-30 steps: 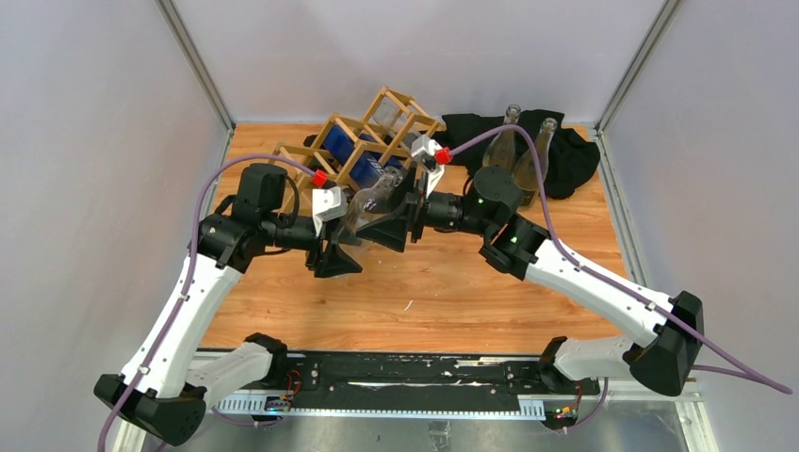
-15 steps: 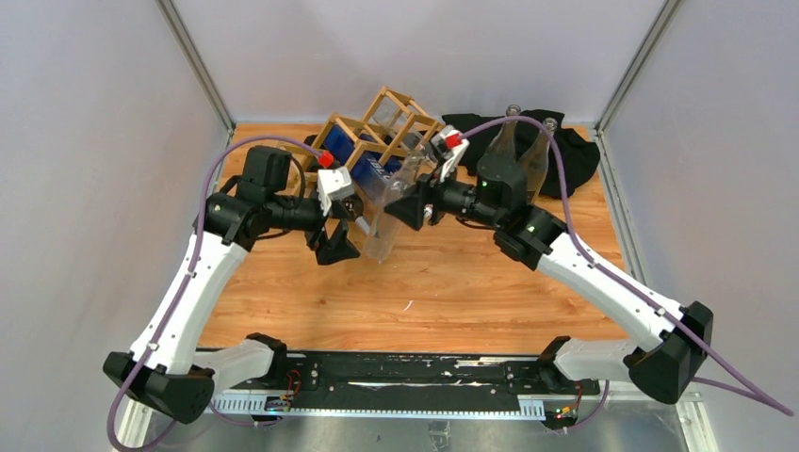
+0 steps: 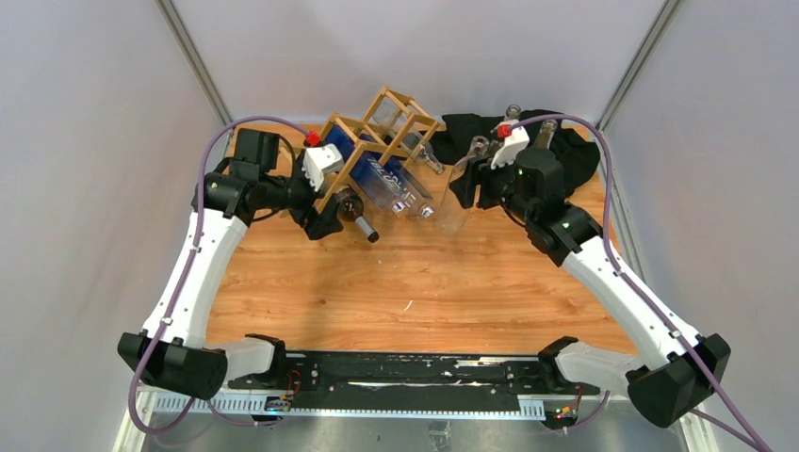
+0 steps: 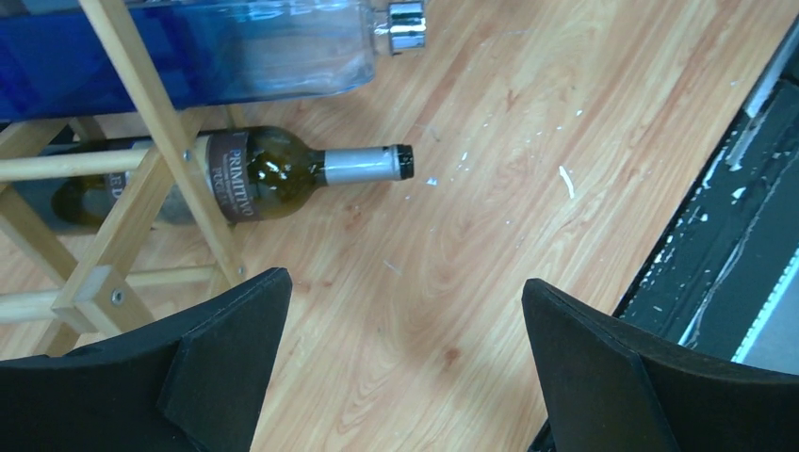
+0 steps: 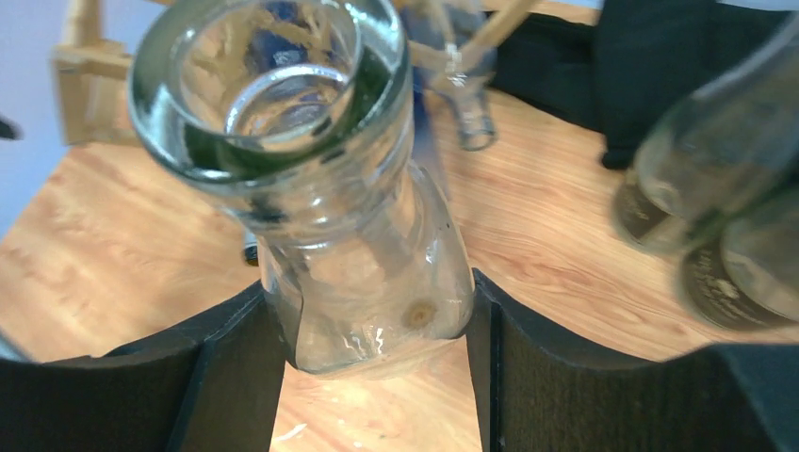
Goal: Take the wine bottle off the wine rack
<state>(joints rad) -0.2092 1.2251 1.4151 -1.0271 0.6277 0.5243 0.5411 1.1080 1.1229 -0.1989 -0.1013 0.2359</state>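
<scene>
The light wooden wine rack [image 3: 382,132] stands tilted at the back of the table. A clear glass wine bottle [image 3: 456,196] is off the rack, nearly upright just to its right, with my right gripper [image 3: 468,193] shut on its lower body. In the right wrist view, the clear bottle [image 5: 349,188] sits between both fingers [image 5: 236,367], mouth towards the camera. My left gripper [image 3: 328,224] is open and empty beside the rack's front left. Its wrist view shows a dark labelled bottle [image 4: 283,174] and a blue bottle [image 4: 188,56] lying in the rack [image 4: 160,141].
A black cloth [image 3: 565,155] lies at the back right with two bottles [image 3: 545,132] standing on it, close behind my right wrist. The dark bottle's neck [image 3: 361,222] pokes out of the rack towards the table's middle. Bare wood [image 3: 415,292] lies in front.
My left gripper opened, let go of the clear bottle and drew back left beside the rack. My right gripper carried the bottle right, away from the rack, and turned it upright.
</scene>
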